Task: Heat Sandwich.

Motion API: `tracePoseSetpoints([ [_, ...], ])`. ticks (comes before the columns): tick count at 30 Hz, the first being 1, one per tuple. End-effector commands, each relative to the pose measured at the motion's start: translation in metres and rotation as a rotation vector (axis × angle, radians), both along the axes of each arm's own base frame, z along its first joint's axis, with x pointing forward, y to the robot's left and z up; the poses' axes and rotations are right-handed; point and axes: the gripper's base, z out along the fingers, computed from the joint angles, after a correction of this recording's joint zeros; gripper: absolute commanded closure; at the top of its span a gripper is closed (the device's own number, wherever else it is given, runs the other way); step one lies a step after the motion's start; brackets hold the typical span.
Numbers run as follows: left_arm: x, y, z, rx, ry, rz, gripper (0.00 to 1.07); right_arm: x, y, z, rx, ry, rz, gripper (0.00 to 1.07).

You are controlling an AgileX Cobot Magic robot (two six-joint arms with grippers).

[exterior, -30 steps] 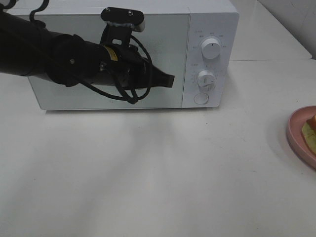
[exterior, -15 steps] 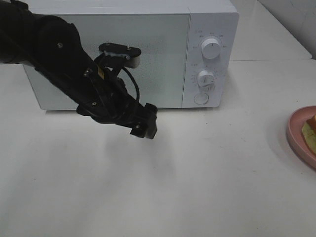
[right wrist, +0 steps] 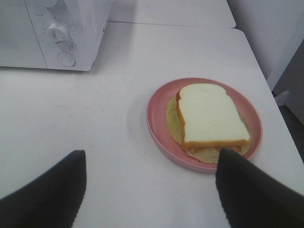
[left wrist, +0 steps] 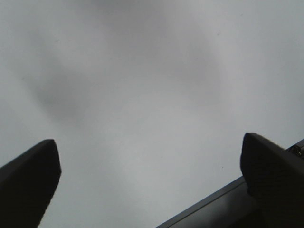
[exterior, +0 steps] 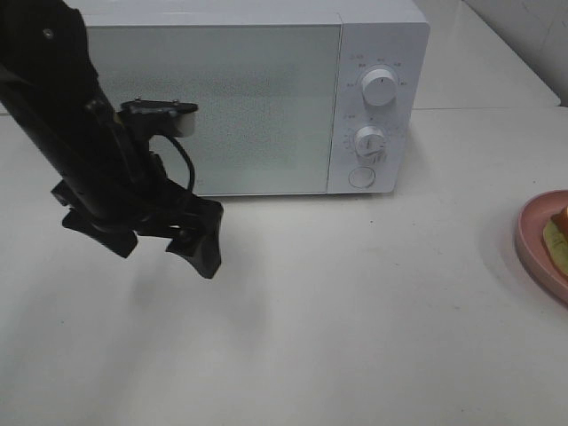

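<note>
The sandwich (right wrist: 211, 116), white bread with tan crust and pale filling, lies on a round pink plate (right wrist: 156, 118); in the high view only a sliver of the sandwich (exterior: 560, 232) shows at the right edge. My right gripper (right wrist: 149, 190) hangs open on the near side of the plate, empty. The white microwave (exterior: 240, 98) stands at the back with its door closed. In front of its left half, my left gripper (exterior: 155, 244) points down at the table with jaws wide apart. The left wrist view shows that gripper (left wrist: 152, 180) empty over bare tabletop.
The microwave's two dials and round button (exterior: 362, 177) sit on its right panel. The pink plate (exterior: 540, 244) is partly cut off by the high view's right edge. The table's right edge (right wrist: 256, 61) runs close behind the plate. White tabletop (exterior: 355, 311) lies between microwave and plate.
My left arm has swung away from the microwave door, down and to the left over the table, and its gripper has opened wide. The plate and sandwich have not moved.
</note>
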Motion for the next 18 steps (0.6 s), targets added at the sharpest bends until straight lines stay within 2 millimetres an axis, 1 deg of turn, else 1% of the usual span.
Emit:
tracePoseSetpoints([
  [1,0.004,0.020,0.004,0.003,0.052,0.026,0.08,-0.004,0.000,0.000,-0.002,-0.031,-0.002,0.34],
  [2,0.004,0.020,0.004,0.003,0.052,0.026,0.08,-0.004,0.000,0.000,-0.002,-0.031,-0.002,0.34],
  [3,0.005,0.025,0.006,0.006,0.057,0.038,0.08,-0.004,0.000,0.000,-0.002,-0.031,-0.002,0.34],
  [4,0.009,0.037,0.007,0.013,0.073,0.066,0.08,-0.004,0.000,0.000,-0.002,-0.031,-0.002,0.34],
  [6,0.012,0.048,0.009,0.018,0.084,0.092,0.08,-0.004,0.000,0.000,-0.002,-0.031,-0.002,0.34],
  [7,0.012,0.048,0.009,0.018,0.084,0.092,0.08,-0.004,0.000,0.000,-0.002,-0.031,-0.002,0.34],
  [8,0.013,0.053,0.010,0.020,0.088,0.100,0.08,-0.004,0.000,0.000,-0.002,-0.031,-0.002,0.34],
  [9,0.015,0.065,0.013,0.027,0.096,0.125,0.08,-0.004,0.000,0.000,-0.002,-0.031,-0.002,0.34],
  [10,0.015,0.070,0.015,0.030,0.092,0.135,0.08,-0.004,0.000,0.000,-0.002,-0.031,-0.002,0.34],
  [11,0.015,0.070,0.015,0.030,0.092,0.135,0.08,-0.004,0.000,0.000,-0.002,-0.031,-0.002,0.34],
  [12,0.016,0.076,0.016,0.036,0.091,0.148,0.08,-0.004,0.000,0.000,-0.002,-0.031,-0.002,0.34],
  [13,0.016,0.090,0.020,0.048,0.084,0.174,0.08,-0.004,0.000,0.000,-0.002,-0.031,-0.002,0.34],
  [14,0.015,0.096,0.022,0.055,0.086,0.188,0.08,-0.004,0.000,0.000,-0.002,-0.031,-0.002,0.34],
  [15,0.014,0.102,0.023,0.057,0.088,0.204,0.08,-0.004,0.000,0.000,-0.002,-0.031,-0.002,0.34],
  [16,0.014,0.102,0.023,0.057,0.088,0.204,0.08,-0.004,0.000,0.000,-0.002,-0.031,-0.002,0.34],
  [17,0.010,0.116,0.026,0.057,0.092,0.242,0.08,-0.004,0.000,0.000,-0.002,-0.031,-0.002,0.34],
  [18,0.007,0.123,0.026,0.057,0.094,0.265,0.08,-0.004,0.000,0.000,-0.002,-0.031,-0.002,0.34],
])
